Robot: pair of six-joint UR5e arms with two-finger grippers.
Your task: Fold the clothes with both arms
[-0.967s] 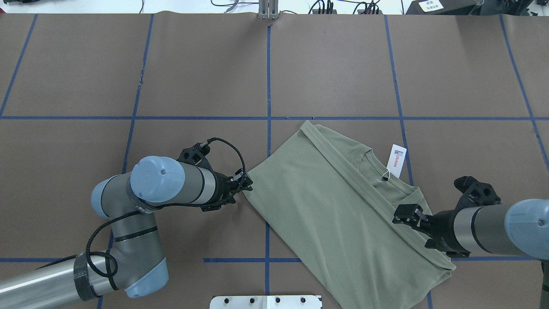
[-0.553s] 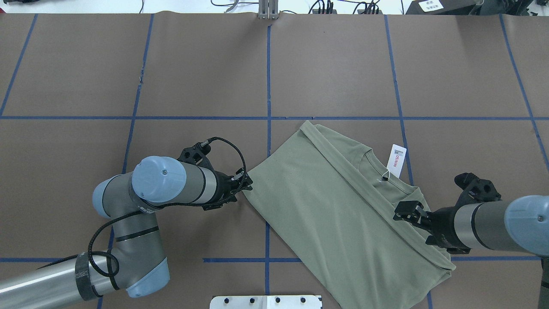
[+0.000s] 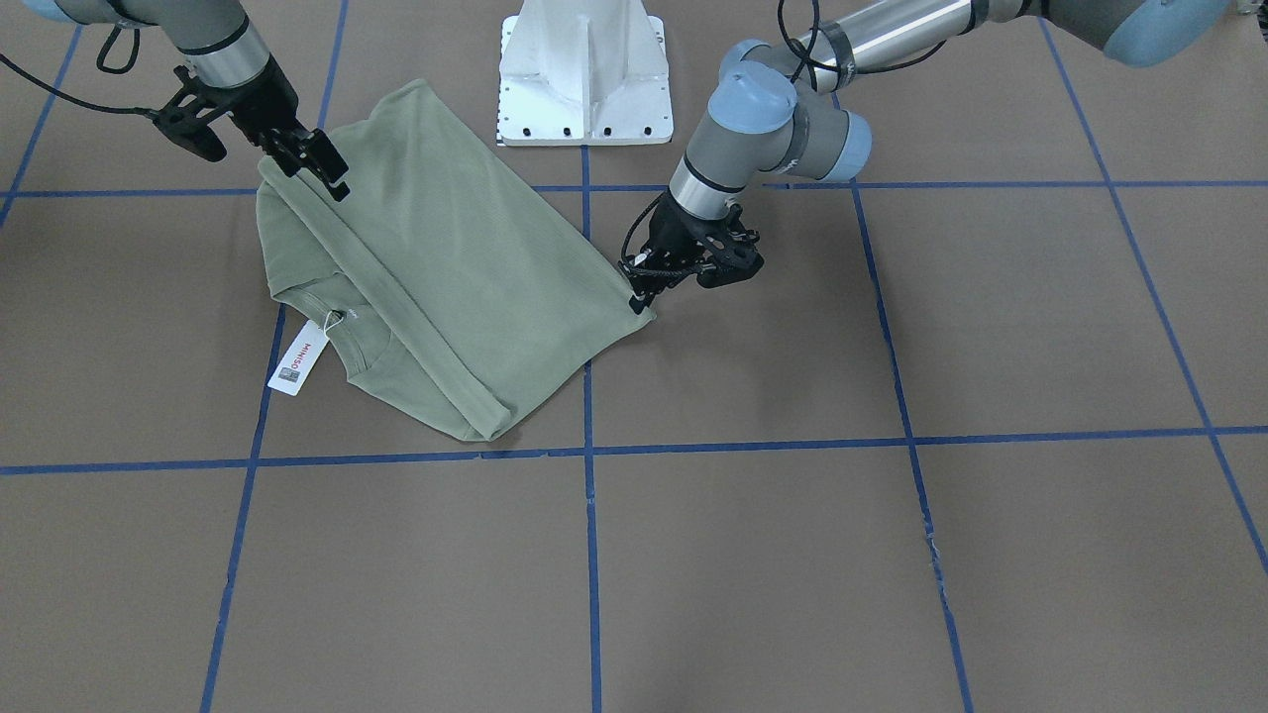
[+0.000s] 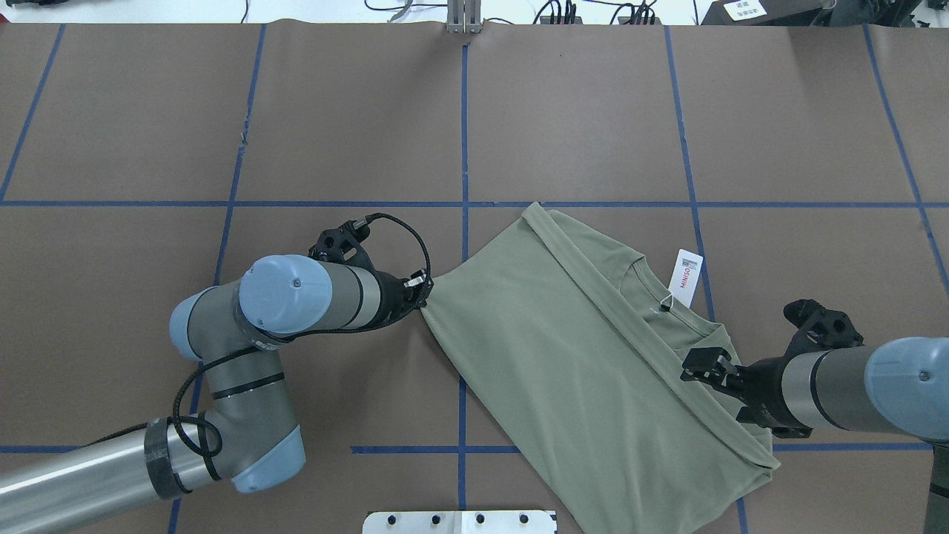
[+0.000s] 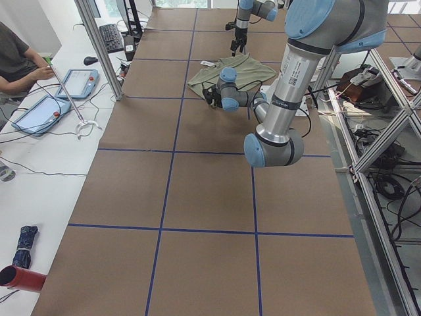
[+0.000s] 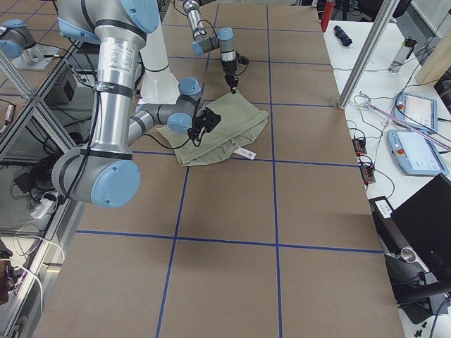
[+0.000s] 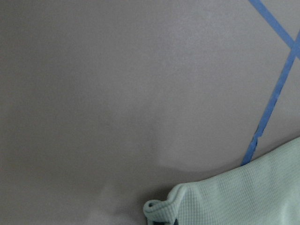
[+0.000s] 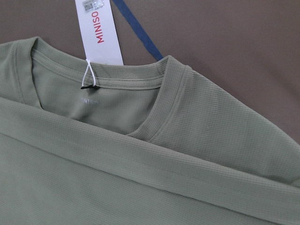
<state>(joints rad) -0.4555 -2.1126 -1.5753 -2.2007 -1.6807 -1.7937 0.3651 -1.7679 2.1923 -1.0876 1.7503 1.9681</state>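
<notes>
In the overhead view we are seeing the green shirt (image 4: 578, 371) lying folded at lower centre-right of the table (image 4: 334, 111), with the left gripper (image 4: 424, 285) pinching its leftmost corner. Only the left wrist view is showing us that corner puckering. The right gripper (image 4: 710, 393) is hanging spread over the folded band below the collar. The right wrist view is giving us the tag (image 8: 97, 33), reading "MINISO" in red.

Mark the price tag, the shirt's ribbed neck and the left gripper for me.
price tag (image 4: 686, 277), overhead exterior view, middle of white card.
ribbed neck (image 8: 131, 80), right wrist-mounted view, ribbed band.
left gripper (image 4: 422, 289), overhead exterior view, between fingertips, at the shirt (image 4: 578, 356) corner.
</notes>
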